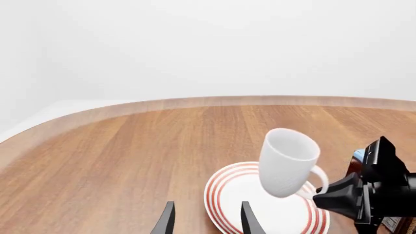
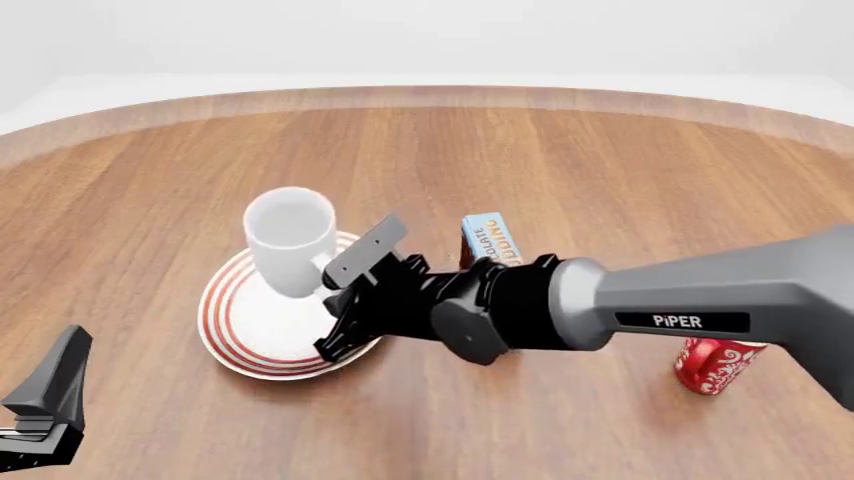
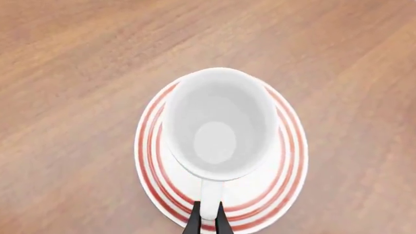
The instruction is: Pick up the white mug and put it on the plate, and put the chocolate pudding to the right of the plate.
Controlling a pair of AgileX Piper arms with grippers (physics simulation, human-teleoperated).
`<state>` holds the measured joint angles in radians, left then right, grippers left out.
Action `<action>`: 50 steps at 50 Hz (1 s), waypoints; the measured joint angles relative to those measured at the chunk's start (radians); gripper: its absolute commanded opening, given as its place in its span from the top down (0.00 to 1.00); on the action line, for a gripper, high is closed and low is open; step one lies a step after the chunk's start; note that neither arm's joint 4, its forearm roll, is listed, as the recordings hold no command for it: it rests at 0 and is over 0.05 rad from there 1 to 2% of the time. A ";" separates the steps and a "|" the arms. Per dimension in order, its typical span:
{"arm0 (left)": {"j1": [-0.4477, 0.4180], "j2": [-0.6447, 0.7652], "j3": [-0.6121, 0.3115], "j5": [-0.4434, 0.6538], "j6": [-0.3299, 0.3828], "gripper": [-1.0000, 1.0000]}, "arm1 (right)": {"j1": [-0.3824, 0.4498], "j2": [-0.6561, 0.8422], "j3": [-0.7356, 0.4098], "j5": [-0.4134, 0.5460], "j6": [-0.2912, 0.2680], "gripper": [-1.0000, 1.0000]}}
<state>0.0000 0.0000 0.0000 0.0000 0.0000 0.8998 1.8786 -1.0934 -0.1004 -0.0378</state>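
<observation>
In the left wrist view, the white mug is over the plate, tilted, with its handle toward the right gripper, which comes in black from the side; whether the base touches the plate I cannot tell from here. The left gripper is low in this view with its two fingers apart and nothing between them, near the plate's edge. In the front view, the mug stands over the far-left part of the plate, and the right gripper reaches it from the right side at the handle. The chocolate pudding is just behind the right arm, close to the plate's right side; on its light blue face I read only the ends "…LATE" and "…DING". The arm shows "PiPER" in white, and a red soda can stands further right, its writing too small to read. In the right wrist view, the two fingertips are closed on the thin loop handle, above the red rings. I judge the mug to be stiff, glossy and slippery, also fragile; a grip on the handle alone lets it swing, so a gentle lowering is wise. The carton looks light and is best taken across its narrow sides.
</observation>
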 measured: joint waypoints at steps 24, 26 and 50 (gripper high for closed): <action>0.000 0.000 0.000 0.000 0.000 0.00 | -0.005 0.078 -0.054 0.003 0.028 1.00; 0.000 0.000 0.000 0.000 0.000 0.00 | -0.005 0.083 -0.058 0.004 0.030 1.00; 0.000 0.000 0.000 0.000 0.000 0.00 | -0.006 0.143 -0.101 0.020 0.066 1.00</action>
<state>0.0000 0.0000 0.0000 0.0000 0.0000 0.8937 2.0220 -1.1942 -0.0804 0.0281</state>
